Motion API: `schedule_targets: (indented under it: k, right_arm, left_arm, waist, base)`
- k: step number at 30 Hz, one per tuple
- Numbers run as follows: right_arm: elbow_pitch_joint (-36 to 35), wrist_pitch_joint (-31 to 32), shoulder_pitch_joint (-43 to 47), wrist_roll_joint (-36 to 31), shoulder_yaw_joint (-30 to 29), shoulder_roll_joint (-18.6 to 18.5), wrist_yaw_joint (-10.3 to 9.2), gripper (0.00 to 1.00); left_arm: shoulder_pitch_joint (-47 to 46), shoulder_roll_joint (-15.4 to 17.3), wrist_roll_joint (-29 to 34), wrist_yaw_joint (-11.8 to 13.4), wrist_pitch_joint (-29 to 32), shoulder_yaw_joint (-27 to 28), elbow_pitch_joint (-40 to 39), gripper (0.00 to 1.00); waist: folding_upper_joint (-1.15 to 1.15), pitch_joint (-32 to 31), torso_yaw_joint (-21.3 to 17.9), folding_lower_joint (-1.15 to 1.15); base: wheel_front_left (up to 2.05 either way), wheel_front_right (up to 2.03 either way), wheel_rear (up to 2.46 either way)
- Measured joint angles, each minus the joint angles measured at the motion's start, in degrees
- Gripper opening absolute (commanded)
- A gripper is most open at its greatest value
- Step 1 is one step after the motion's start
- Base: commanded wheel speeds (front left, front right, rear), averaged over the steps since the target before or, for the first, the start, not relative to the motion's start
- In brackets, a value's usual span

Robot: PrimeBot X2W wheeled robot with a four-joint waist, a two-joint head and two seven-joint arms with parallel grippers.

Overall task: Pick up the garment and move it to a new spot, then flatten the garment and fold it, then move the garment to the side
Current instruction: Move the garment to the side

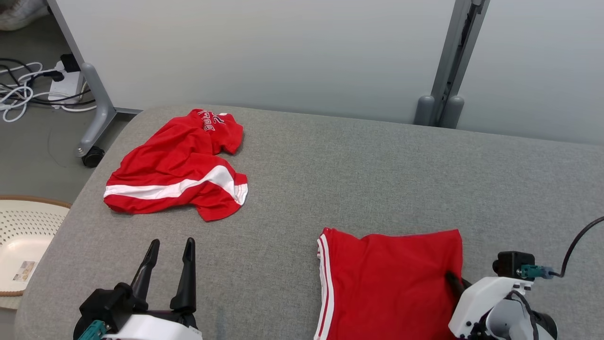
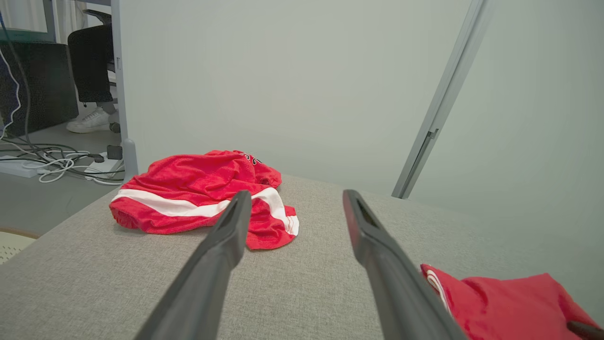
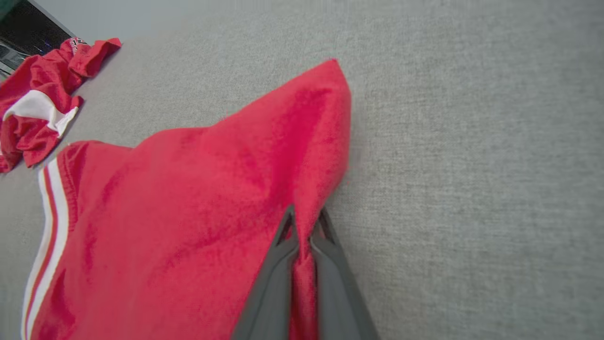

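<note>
A folded red garment (image 1: 391, 283) with a white-striped edge lies near the front right of the grey padded table (image 1: 358, 174). My right gripper (image 3: 304, 219) is shut on the right edge of this garment (image 3: 188, 212), with a ridge of red cloth pinched between its fingers; in the head view its dark fingertip (image 1: 454, 279) presses into the cloth. My left gripper (image 1: 170, 250) hovers open at the front left, fingers apart (image 2: 292, 203), nothing between them. The folded garment's corner (image 2: 509, 302) lies to that gripper's right.
A second red garment with a white band (image 1: 177, 167) lies crumpled at the table's back left (image 2: 203, 198). A pale perforated basket (image 1: 23, 236) sits on the floor left of the table. Cables and a power strip (image 1: 33, 87) lie by a wheeled partition foot (image 1: 92, 153).
</note>
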Motion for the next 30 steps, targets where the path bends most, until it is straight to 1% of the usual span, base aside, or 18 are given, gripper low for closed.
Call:
schedule_targets:
  k: [4,7,10,15,18,21,30]
  right_arm:
    - [-1.32,-2.61,-1.25,-0.79,1.77,-0.64,0.0,0.0]
    - [-3.19,-4.71,-3.16,-2.21,4.35,-3.11,0.01,0.0]
    - [-4.42,-6.49,-5.71,-3.19,5.14,-6.0,0.01,0.0]
    - [-5.23,-10.27,-12.83,-3.66,6.05,-10.17,0.01,0.0]
    - [-3.99,-12.35,-17.88,-3.0,5.21,-12.14,0.01,0.0]
    - [-1.35,-14.49,-23.13,-2.61,3.55,-14.41,0.01,0.0]
    - [5.9,-18.86,-35.87,-3.41,-1.82,-18.69,0.01,0.0]
  left_arm:
    - [-0.03,-0.08,0.13,-0.41,0.0,-0.07,0.0,1.0]
    - [-0.54,-0.4,0.11,-0.93,0.0,-1.44,0.02,1.0]
    - [-2.17,-0.48,0.13,-1.37,0.0,-2.76,-0.47,1.0]
    - [-4.85,-0.66,0.56,-1.7,-0.01,-4.72,-2.07,1.0]
    - [-7.16,-0.47,1.01,-1.92,0.0,-5.35,-3.26,1.0]
    - [-9.41,0.48,1.64,-1.96,0.0,-6.02,-4.14,1.0]
    - [-15.92,3.39,2.68,-2.02,0.01,-7.36,-9.0,1.0]
  waist:
    - [0.0,0.13,-0.54,0.0]
    - [0.0,0.64,-1.87,0.0]
    - [0.0,1.54,-3.22,0.0]
    - [0.0,4.51,-5.95,0.0]
    - [0.0,7.43,-7.48,0.0]
    - [0.0,11.01,-8.87,0.0]
    - [0.0,23.16,-12.35,0.0]
  base:
    - [0.0,0.0,0.0]
    - [0.0,0.0,0.0]
    - [0.0,0.0,0.0]
    - [0.0,0.0,0.0]
    - [0.0,0.0,0.0]
    - [0.0,0.0,0.0]
    - [0.0,0.0,0.0]
